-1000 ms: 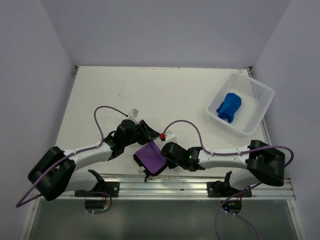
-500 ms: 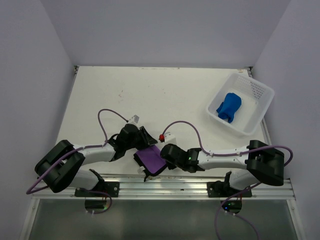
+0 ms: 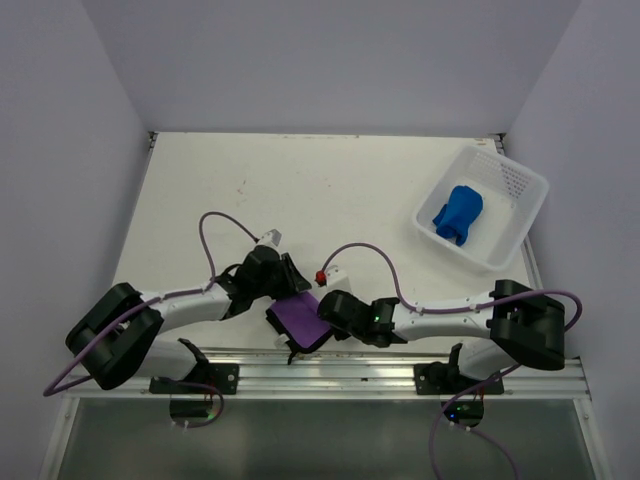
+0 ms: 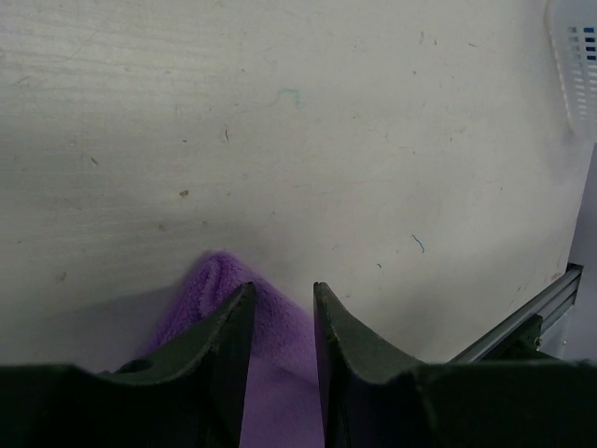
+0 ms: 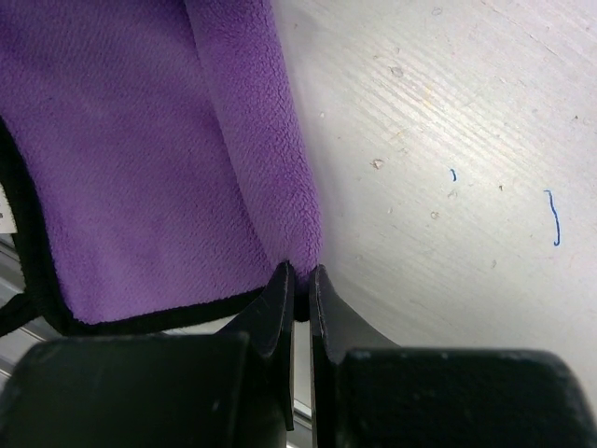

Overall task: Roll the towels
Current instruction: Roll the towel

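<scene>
A white bench (image 3: 300, 180) is seen from above, with two robot arms reaching inward from its near edge. The task is judged to be about half done. A bright blue towel (image 3: 460, 213) is found bundled into a compact, lumpy roll inside a white perforated plastic basket (image 3: 515, 180) at the right of the bench, well apart from both arms. The purple towel (image 3: 303, 320) is not yet rolled. It is laid at the near edge of the bench, between the two arms, mostly flat, with one long side turned over into a soft, rounded fold.

The purple towel is made of a fuzzy, fleece-like cloth and is finished with a narrow black trim (image 5: 37, 280) along its edges. The bench is shown as pale, matte and lightly scuffed.

The left fingers (image 4: 219, 364) are held partway closed, and a thick hump of purple cloth is seen in the gap between them. It appears to be lying loosely on the bench, not yet gripped. The right fingers (image 5: 275, 317) are brought almost together, and the corner of the folded purple edge appears to be pinched between their tips.

Rolling of the purple towel is judged to remain.
</scene>
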Robot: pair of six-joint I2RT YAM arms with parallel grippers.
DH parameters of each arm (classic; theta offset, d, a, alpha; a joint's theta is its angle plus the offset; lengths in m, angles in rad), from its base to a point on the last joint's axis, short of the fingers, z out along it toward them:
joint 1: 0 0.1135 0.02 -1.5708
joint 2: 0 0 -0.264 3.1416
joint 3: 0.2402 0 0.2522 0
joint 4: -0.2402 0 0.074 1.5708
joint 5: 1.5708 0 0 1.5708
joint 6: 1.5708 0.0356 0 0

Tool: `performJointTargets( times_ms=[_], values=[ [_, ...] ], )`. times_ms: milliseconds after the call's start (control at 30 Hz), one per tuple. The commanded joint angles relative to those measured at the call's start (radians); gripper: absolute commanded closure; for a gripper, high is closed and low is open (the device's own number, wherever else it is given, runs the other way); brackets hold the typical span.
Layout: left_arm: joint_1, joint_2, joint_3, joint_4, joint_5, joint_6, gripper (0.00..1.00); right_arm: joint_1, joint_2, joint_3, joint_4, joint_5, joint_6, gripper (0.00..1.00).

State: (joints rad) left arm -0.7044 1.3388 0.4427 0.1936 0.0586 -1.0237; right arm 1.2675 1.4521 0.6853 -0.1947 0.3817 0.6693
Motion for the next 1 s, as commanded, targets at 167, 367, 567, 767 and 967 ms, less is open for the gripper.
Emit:
performJointTargets(
  times_ms=[167, 367, 567, 767, 967],
  values=[
    [-0.041, 0.0, 0.096, -0.178, -0.12, 0.099, 0.66, 0.02, 0.017, 0.017, -0.012, 0.04, 0.013, 1.0],
    [-0.053, -0.029, 0.151, -0.249, -0.16, 0.132, 0.66, 0.021, 0.019, 0.017, -0.017, 0.046, 0.015, 1.0],
    [-0.066, -0.009, 0.162, -0.263, -0.164, 0.148, 0.66, 0.027, 0.013, 0.014, -0.012, 0.051, 0.016, 1.0],
    [-0.081, 0.036, 0.172, -0.25, -0.144, 0.157, 0.67, 0.03, 0.013, 0.011, -0.014, 0.056, 0.018, 1.0],
    [-0.099, 0.077, 0.218, -0.319, -0.181, 0.194, 0.67, 0.033, 0.014, 0.016, -0.017, 0.06, 0.018, 1.0]
  ],
)
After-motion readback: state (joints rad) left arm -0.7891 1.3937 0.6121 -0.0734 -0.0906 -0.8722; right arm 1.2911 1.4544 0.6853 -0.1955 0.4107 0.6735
